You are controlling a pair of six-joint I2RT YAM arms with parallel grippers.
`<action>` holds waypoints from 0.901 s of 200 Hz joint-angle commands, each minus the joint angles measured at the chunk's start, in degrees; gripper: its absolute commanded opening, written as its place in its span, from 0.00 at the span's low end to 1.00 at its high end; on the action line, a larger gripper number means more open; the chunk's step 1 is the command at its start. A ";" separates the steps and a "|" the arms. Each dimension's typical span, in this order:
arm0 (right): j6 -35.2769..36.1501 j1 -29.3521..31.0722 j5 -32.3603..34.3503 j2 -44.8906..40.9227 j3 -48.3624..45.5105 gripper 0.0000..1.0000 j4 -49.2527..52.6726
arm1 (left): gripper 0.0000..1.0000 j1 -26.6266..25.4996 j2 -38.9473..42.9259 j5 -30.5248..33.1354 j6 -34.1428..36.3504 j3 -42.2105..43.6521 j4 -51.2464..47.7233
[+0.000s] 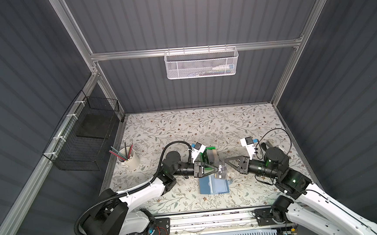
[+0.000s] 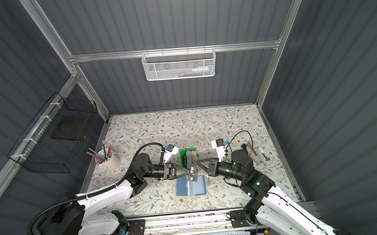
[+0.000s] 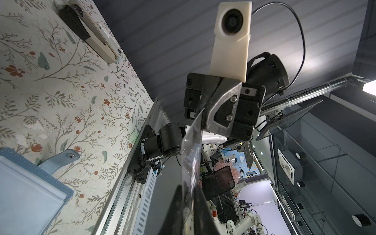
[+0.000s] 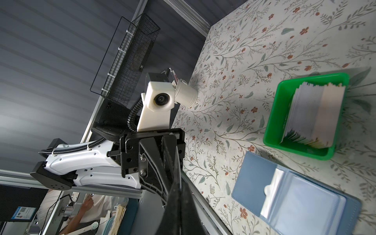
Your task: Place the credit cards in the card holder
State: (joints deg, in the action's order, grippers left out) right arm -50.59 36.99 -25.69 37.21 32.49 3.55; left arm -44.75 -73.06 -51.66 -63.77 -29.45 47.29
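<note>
The left pincer (image 1: 215,170) and right pincer (image 1: 226,160) both clamp one dark card (image 1: 220,168) above the open holder (image 1: 212,186). Its sleeves (image 4: 305,203) look empty. The other cards (image 4: 313,114) stand in the tray (image 4: 272,140).

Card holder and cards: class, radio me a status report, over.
Left gripper and right gripper both shut on dark VIP card, mid-air over open card holder. Other cards stand in green tray. Nothing seen blocking the holder.
</note>
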 commanded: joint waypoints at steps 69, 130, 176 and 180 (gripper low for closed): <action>0.71 -0.28 3.39 -1.44 -0.73 0.26 4.44 | 0.00 -0.59 3.15 5.08 4.86 1.62 -7.83; -0.16 3.61 14.52 -2.08 -3.78 0.39 15.94 | 0.00 -0.58 6.03 13.63 10.55 4.40 -24.26; -2.57 13.57 26.93 3.14 -5.87 0.40 20.03 | 0.00 -0.58 7.68 19.81 14.04 4.41 -34.82; -2.96 14.11 27.32 3.79 -6.22 0.40 19.32 | 0.00 -0.55 7.48 20.15 14.17 4.40 -35.12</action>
State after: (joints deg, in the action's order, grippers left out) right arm -51.42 48.12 -6.28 38.20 27.88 20.91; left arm -45.08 -66.13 -35.66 -53.17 -24.73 19.14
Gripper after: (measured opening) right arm 0.402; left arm 0.048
